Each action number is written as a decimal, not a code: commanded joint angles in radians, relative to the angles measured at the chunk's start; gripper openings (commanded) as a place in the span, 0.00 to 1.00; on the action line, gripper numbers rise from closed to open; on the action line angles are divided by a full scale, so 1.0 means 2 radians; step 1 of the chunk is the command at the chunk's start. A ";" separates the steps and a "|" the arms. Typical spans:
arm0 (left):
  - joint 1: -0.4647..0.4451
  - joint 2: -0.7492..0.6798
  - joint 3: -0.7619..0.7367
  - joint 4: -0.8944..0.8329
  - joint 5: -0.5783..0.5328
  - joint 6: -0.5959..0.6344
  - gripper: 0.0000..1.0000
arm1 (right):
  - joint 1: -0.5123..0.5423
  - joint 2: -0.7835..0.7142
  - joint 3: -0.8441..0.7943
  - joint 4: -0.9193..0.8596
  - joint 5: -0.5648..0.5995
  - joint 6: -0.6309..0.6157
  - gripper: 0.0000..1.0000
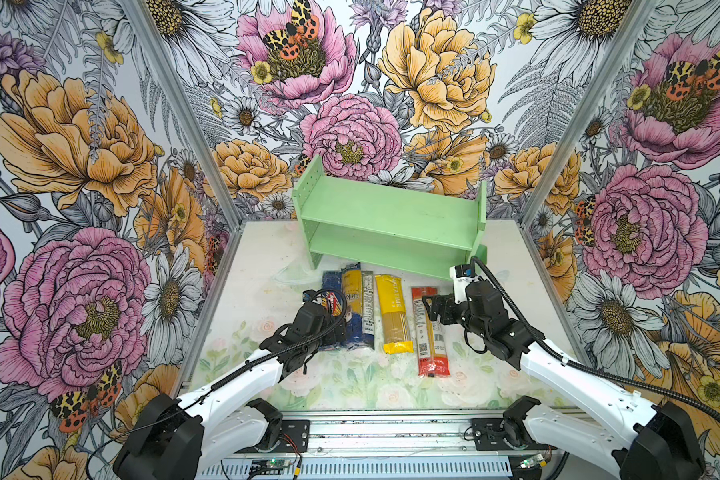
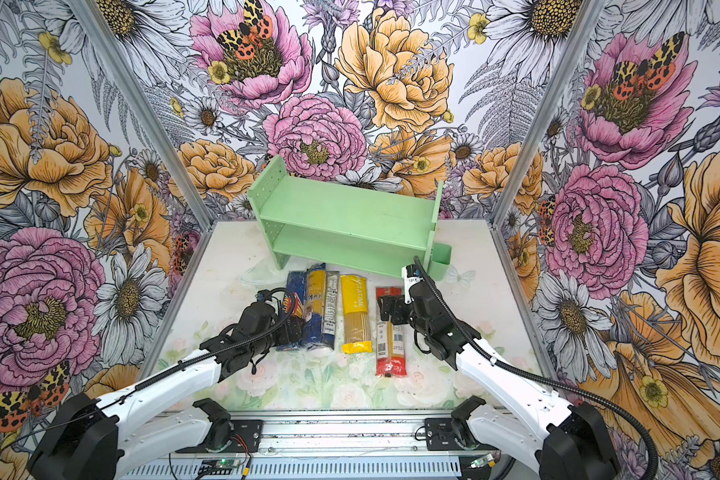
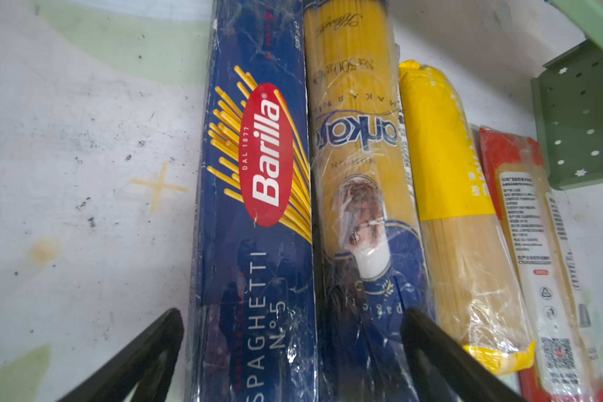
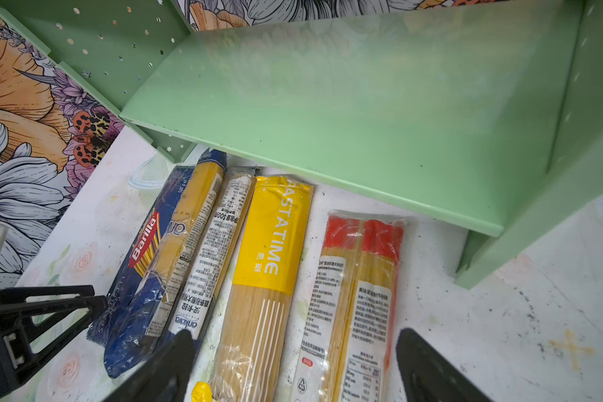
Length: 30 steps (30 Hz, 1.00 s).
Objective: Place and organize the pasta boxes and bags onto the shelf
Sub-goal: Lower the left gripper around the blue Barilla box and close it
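At nine o'clock of the PASTATIME bag (image 1: 393,309), your open left gripper (image 3: 291,315) frames the Barilla box (image 1: 331,282): lower, then close; right gripper (image 4: 295,339) open too

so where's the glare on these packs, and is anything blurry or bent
Left wrist view: white glints on the wrap of the Barilla box, tips of the left gripper dark and soft. Right wrist view: the shelf looks hazy, print on the yellow bag reads sharp. Both top views: even light, faint shadows, frame posts splay outward from lens bend.
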 commanded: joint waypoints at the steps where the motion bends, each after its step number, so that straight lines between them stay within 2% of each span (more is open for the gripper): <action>1: -0.005 0.003 -0.004 -0.023 -0.006 -0.011 0.99 | 0.007 0.003 0.017 0.000 0.020 -0.001 0.93; 8: -0.014 0.021 -0.006 -0.042 -0.027 -0.019 0.99 | 0.013 0.010 0.020 -0.001 0.024 -0.003 0.93; 20: -0.015 0.071 0.008 -0.062 -0.011 -0.029 0.99 | 0.022 0.034 0.029 0.000 0.023 -0.006 0.94; 30: -0.016 0.092 0.017 -0.071 -0.034 -0.031 0.99 | 0.025 0.046 0.031 0.002 0.019 -0.008 0.94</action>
